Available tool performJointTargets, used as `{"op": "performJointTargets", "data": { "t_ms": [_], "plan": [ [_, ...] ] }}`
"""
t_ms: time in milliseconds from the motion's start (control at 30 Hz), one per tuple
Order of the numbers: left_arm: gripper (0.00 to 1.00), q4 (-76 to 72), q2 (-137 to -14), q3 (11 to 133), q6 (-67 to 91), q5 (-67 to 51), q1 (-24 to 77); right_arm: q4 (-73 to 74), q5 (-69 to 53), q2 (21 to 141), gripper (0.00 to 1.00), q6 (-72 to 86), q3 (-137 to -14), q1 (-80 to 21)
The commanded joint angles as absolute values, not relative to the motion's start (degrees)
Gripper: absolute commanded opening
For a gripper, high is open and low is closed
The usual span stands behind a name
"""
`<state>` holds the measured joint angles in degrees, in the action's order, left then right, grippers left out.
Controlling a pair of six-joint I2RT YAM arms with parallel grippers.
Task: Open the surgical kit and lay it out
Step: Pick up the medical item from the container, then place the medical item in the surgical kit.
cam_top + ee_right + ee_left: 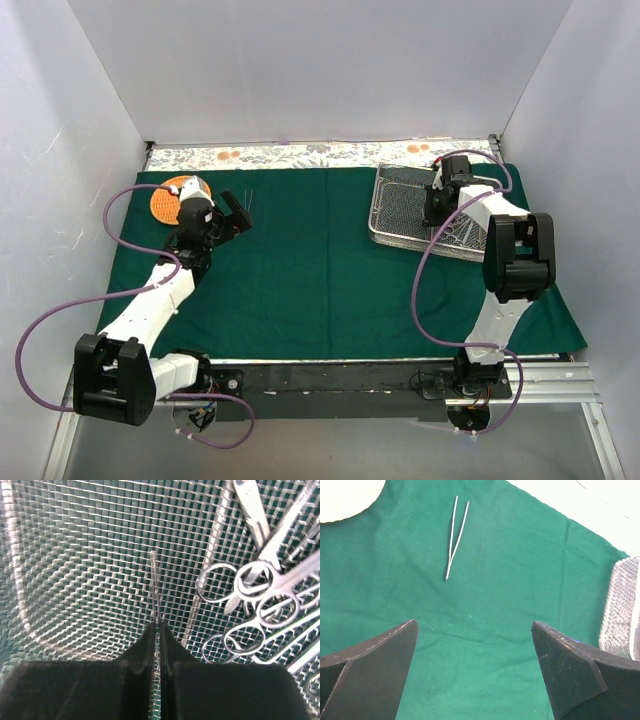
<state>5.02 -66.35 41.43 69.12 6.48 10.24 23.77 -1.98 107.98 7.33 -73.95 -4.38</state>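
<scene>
Right jaws closed on a slender steel instrument [156, 587] inside the mesh tray [75, 555]; left jaws wide open, empty, over the green cloth [510, 580] near the laid-out tweezers [449, 570]. Judged light, stiff, slippery: pinch mid-shaft.

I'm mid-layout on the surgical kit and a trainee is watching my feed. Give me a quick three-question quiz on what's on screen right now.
1. True or false: the left pincer stands open above the green cloth, holding nothing.
2. Inside the wire-mesh tray, the right pincer is: A) open and empty; B) shut on a thin steel tool; C) shut on a scissors ring.
3. Which instrument lies alone on the cloth ahead of the left pincer?

Key: 1 true. 2 B. 3 the tweezers.
</scene>
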Motion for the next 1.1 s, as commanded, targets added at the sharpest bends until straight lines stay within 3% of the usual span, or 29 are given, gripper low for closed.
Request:
{"op": "performJointTargets", "data": {
  "t_ms": [0,267,467,800,1067],
  "plan": [
    [0.98,4.31,-63.55,40.52,68.20,4.31,10.55,20.31,-8.00,103.10,0.01,10.46,-73.21,-5.01],
    [0.98,3.25,-64.07,42.01,67.24,-3.33,10.63,15.74,-8.87,98.18,0.01,12.39,-73.39,-4.92],
    [0.98,1.50,-67.23,46.40,66.09,-13.42,11.42,8.11,-16.86,93.53,0.01,18.44,-71.03,-4.83],
    [0.98,0.44,-78.65,61.07,66.18,-25.91,17.48,-21.50,-34.96,88.42,0.01,41.29,-59.78,-5.18],
    [0.98,-3.15,-86.39,69.87,68.19,-32.07,24.87,-49.97,-41.74,89.03,0.01,60.18,-53.18,-8.26]
  ]
}}
